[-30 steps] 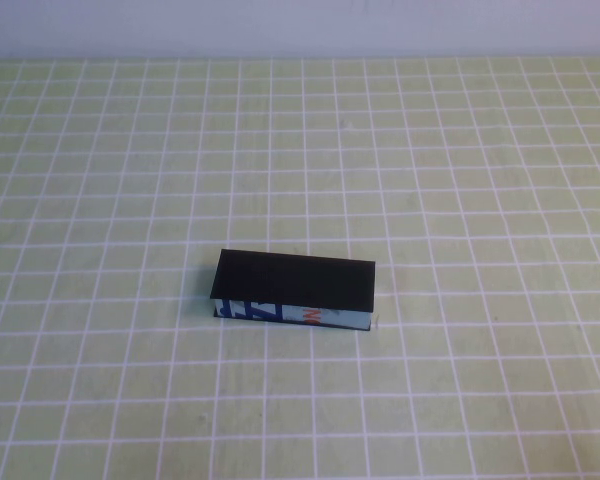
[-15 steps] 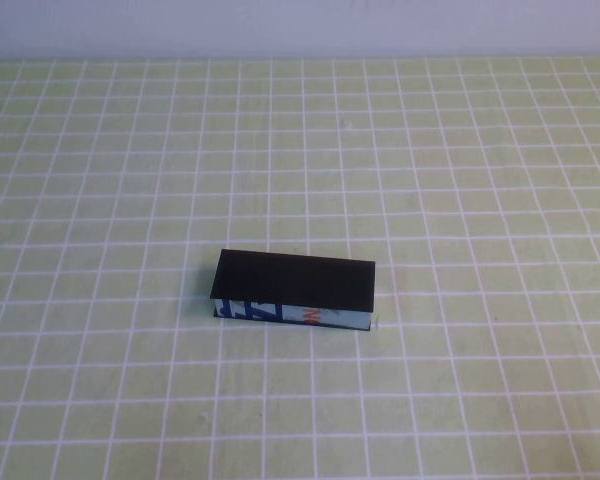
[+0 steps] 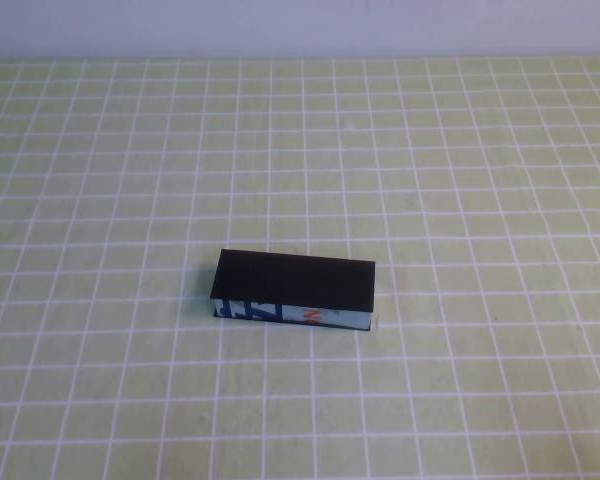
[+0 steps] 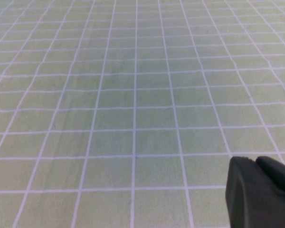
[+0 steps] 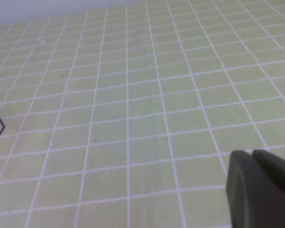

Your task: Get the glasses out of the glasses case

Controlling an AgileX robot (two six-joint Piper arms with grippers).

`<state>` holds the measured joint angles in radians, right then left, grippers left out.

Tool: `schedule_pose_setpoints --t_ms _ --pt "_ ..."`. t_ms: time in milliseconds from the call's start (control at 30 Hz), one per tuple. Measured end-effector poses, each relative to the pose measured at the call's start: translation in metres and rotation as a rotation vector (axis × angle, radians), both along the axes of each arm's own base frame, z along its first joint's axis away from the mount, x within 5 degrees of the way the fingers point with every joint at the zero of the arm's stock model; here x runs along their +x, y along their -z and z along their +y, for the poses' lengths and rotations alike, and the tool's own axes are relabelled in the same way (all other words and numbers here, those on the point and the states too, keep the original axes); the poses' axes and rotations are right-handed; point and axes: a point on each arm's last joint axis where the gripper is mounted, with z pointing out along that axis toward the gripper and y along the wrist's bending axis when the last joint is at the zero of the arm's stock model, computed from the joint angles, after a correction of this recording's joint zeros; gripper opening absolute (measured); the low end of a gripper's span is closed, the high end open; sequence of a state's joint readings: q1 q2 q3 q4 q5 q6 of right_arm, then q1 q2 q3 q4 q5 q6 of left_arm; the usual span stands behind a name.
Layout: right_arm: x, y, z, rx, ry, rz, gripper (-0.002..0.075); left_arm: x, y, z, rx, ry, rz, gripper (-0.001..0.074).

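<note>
The glasses case sits a little left of the middle of the table, which is covered in a green cloth with a white grid. Its matte black lid is shut flat, so whatever is inside is hidden. The long axis runs left to right, turned slightly so the right end lies a touch nearer the robot. The white-and-blue printed side with a red mark faces the robot.

Neither arm shows in the high view. The left gripper hangs above bare table, as does the right gripper, with a corner of the case at the edge of the right wrist view. Both grippers' fingers are closed.
</note>
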<state>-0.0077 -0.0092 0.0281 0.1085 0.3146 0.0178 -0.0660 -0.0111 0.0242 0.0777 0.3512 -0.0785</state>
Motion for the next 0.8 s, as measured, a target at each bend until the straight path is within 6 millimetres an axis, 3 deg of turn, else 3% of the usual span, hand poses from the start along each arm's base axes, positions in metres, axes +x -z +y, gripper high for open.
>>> schedule_pose_setpoints --t_ms 700,800 --pt "0.0000 0.0000 0.0000 0.000 0.000 0.000 -0.0018 0.0003 -0.0013 -0.0004 -0.009 0.002 -0.014 -0.0004" --pt "0.0000 0.0000 0.0000 0.000 0.000 0.000 -0.0018 0.0014 -0.0053 -0.0027 -0.137 -0.003 -0.058 -0.0004"
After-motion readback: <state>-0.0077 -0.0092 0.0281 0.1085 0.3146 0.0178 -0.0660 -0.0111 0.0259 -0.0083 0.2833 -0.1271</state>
